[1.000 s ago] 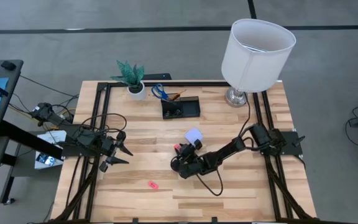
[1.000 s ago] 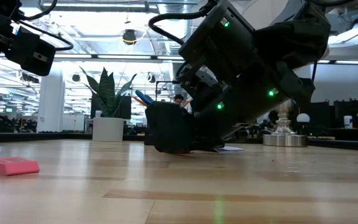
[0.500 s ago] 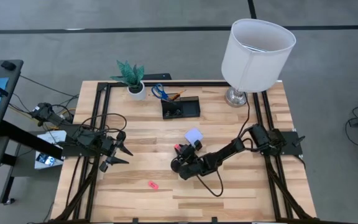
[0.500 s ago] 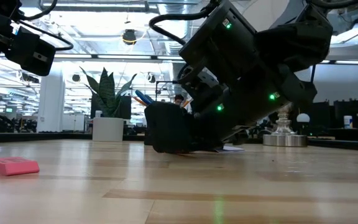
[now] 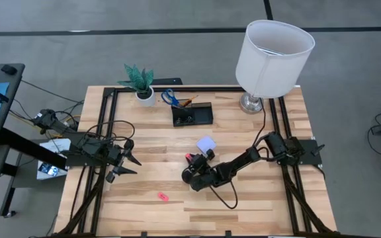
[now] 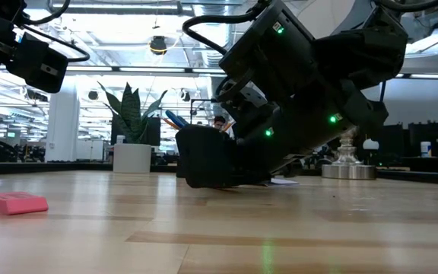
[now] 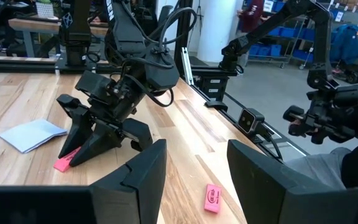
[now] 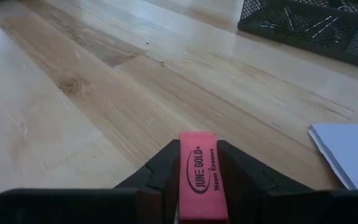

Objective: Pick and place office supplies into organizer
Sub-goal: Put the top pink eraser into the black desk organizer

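From above, the right pincer (image 5: 191, 163) sits low at the table (image 5: 256, 205) middle, just near of the lavender note pad (image 5: 206, 143), closed on a pink eraser (image 5: 188, 157); it has scarcely shifted from the earlier frame. The left pincer (image 5: 132, 164) hangs spread over the left side, unmoved. A second pink eraser (image 5: 162, 196) lies nearer, alone. The black organizer (image 5: 192, 116) stands at the far edge.

Level with the table, the right arm's wrist is about as low as before.

In the right wrist view, both fingers (image 8: 160, 174) press the pink eraser's (image 8: 199, 175) sides.
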Robot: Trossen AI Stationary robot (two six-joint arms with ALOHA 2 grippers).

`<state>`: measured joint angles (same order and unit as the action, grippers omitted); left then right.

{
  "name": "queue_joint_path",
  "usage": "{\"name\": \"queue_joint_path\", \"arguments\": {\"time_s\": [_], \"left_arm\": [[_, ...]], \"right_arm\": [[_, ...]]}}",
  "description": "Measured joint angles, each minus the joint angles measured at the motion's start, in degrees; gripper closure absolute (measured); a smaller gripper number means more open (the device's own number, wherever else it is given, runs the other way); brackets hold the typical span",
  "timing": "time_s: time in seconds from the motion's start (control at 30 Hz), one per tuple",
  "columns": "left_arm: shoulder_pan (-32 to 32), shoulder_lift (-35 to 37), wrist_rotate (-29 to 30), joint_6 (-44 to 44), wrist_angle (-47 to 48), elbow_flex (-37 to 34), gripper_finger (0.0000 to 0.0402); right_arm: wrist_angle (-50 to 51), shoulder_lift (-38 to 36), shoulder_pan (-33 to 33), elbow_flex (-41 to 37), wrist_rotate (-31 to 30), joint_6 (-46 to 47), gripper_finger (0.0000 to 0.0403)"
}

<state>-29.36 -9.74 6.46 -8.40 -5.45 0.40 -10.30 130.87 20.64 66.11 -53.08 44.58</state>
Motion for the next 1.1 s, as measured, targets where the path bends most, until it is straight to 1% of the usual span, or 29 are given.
{"name": "queue_joint_path", "arguments": {"time_s": [0.33,0.7,1.1], "left_arm": [[0.01,0.0,-0.02,-0.09,0.0,0.0,0.0239],[0.01,0.0,-0.04,-0.22,-0.02,0.01,0.0239],[0.02,0.0,-0.04,-0.24,-0.02,0.02,0.0239]], "right_arm": [[0.78,-1.57,0.24,-0.07,0.11,-1.56,0.0308],[1.66,-1.9,0.12,1.78,-0.36,-6.86,0.0308],[2.47,-2.94,-0.54,2.43,-0.65,-9.13,0.0308]]}}
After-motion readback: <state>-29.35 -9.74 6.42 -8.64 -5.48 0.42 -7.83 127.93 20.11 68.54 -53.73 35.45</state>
